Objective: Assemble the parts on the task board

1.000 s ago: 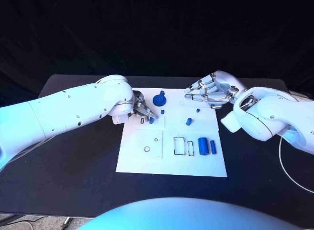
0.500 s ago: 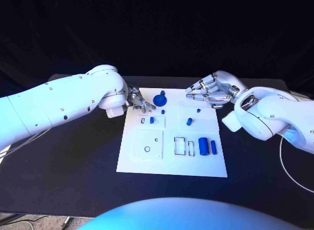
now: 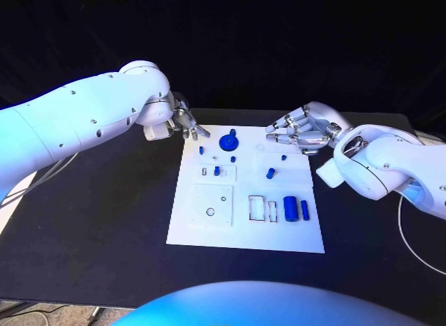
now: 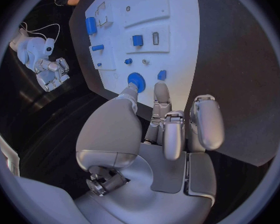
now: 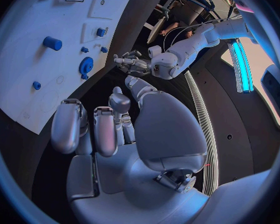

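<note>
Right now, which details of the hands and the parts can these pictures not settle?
- Left hand: head view, its own arm hides the palm; the left wrist view shows nothing in it.
- Right hand: head view, curled fingers hide what lies under them.
- Small parts near the blue gear: too small to tell if seated or loose.
- Board slots: depth unclear.

- The scene was lit from above, and the white task board [image 3: 245, 207] was rendered bright against the black table [image 3: 105, 204] and a dark backdrop.
- A bluish sheen was seen along the left arm [image 3: 76, 132].
- Highlights were caught on the silver left hand [image 4: 155, 139] and right hand [image 5: 115, 129].
- Straight board edges were bent in both wrist views, and a dark frame was left around each circle.
</note>
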`<act>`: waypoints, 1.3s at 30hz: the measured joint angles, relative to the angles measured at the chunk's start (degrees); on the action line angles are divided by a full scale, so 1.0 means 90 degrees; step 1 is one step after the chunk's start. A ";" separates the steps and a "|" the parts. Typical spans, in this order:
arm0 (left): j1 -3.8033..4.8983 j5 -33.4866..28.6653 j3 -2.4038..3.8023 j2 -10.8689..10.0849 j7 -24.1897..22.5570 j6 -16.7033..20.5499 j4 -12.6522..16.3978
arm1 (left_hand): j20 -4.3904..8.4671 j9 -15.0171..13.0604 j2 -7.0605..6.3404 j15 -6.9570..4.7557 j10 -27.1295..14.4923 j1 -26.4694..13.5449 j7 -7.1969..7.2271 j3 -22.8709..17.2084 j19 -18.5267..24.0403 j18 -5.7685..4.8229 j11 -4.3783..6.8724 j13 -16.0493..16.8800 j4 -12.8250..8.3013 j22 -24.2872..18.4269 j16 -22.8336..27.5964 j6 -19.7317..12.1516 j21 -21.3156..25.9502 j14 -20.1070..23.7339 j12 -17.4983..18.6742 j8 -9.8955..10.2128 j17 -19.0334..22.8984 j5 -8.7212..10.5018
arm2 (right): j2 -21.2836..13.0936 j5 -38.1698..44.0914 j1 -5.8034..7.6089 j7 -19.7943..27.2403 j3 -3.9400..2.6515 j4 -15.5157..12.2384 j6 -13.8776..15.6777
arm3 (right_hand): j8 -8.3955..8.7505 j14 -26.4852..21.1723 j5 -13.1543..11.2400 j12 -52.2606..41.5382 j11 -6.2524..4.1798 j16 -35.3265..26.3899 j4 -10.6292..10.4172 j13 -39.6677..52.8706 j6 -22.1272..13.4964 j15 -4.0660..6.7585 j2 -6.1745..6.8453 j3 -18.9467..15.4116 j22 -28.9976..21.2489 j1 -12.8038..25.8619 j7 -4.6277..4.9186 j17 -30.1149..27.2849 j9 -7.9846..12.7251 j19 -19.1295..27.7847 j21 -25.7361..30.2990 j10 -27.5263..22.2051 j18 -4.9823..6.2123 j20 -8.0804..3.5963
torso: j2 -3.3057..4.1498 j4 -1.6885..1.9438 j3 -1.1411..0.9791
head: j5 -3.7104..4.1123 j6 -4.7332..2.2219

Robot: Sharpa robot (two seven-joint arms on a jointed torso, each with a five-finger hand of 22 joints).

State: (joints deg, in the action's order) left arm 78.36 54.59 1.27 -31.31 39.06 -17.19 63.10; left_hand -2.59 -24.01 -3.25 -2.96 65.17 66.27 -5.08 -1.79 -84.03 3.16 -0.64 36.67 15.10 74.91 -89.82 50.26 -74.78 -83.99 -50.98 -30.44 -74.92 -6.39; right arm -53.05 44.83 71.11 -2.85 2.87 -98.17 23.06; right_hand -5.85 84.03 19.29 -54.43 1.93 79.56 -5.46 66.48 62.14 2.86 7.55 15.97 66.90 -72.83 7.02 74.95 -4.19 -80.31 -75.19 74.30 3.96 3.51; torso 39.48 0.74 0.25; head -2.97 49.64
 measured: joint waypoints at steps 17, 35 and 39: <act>-0.0133 0.0478 -0.0125 0.0700 -0.0369 -0.0390 -0.1105 | 0.0001 -0.0095 0.0185 -0.0085 0.0370 0.0015 0.0147 0.0461 0.0000 0.0000 0.0117 0.0442 0.0145 0.0000 0.0000 0.0284 -0.0267 -0.0007 -0.0450 -0.0236 0.0001 0.0309 | 0.0056 0.0007 -0.0001 0.0005 0.0001 0.0025 -0.0029 | 0.0000 0.0000 0.0000 0.0000 0.0000 0.0000 0.0000 0.0000 0.0000 0.0000 0.0000 0.0000 0.0000 0.0000 0.0000 -0.0001 0.0000 0.0000 -0.0001 0.0000 0.0000 0.0000 | 0.0049 -0.0013 0.0026 | -0.0044 -0.0065; -0.0180 0.0701 -0.0130 0.0774 -0.0402 -0.0572 -0.1287 | 0.0049 -0.0217 0.0328 -0.0124 0.0449 0.0157 0.0204 0.0568 -0.0001 0.0000 0.0152 0.0512 0.0111 -0.0001 0.0000 0.0340 -0.0345 -0.0011 -0.0525 -0.0360 0.0002 0.0309 | 0.0076 0.0008 -0.0001 0.0007 0.0001 0.0053 -0.0067 | 0.0025 0.0000 0.0000 0.0000 0.0000 0.0000 0.0000 0.0001 0.0000 0.0000 0.0000 0.0001 0.0000 0.0000 0.0000 -0.0003 0.0000 0.0000 -0.0003 0.0000 0.0000 0.0000 | 0.0037 -0.0010 0.0021 | -0.0067 0.0000; -0.0180 0.0695 -0.0130 0.0780 -0.0401 -0.0640 -0.1289 | 0.0049 -0.0251 0.0403 -0.0138 0.0472 0.0254 0.0204 0.0594 -0.0001 -0.0001 0.0175 0.0535 0.0085 -0.0001 0.0000 0.0340 -0.0345 0.0003 -0.0548 -0.0389 0.0002 0.0274 | 0.0081 0.0008 -0.0001 0.0007 0.0001 0.0056 -0.0077 | 0.0025 0.0000 0.0000 0.0000 0.0000 0.0000 0.0001 0.0001 0.0000 0.0000 0.0000 0.0001 0.0000 0.0000 0.0000 -0.0003 0.0000 0.0000 -0.0004 0.0000 0.0000 0.0000 | 0.0037 -0.0010 0.0020 | -0.0060 0.0005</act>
State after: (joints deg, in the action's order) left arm 76.74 60.85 0.10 -24.29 35.45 -22.95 51.50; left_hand -2.15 -26.27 0.37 -4.20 69.42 68.56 -3.24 3.55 -84.04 3.15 0.93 41.49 15.87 74.90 -89.82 53.33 -77.88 -83.97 -55.91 -33.94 -74.91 -3.93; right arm -52.32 44.90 71.10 -2.79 2.88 -97.67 22.36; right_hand -5.62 84.03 19.29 -54.43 1.93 79.56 -5.45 66.48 62.14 2.86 7.55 15.97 66.91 -72.84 7.02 74.92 -4.19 -80.31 -75.22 74.30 3.96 3.51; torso 39.81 0.65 0.43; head -3.52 49.69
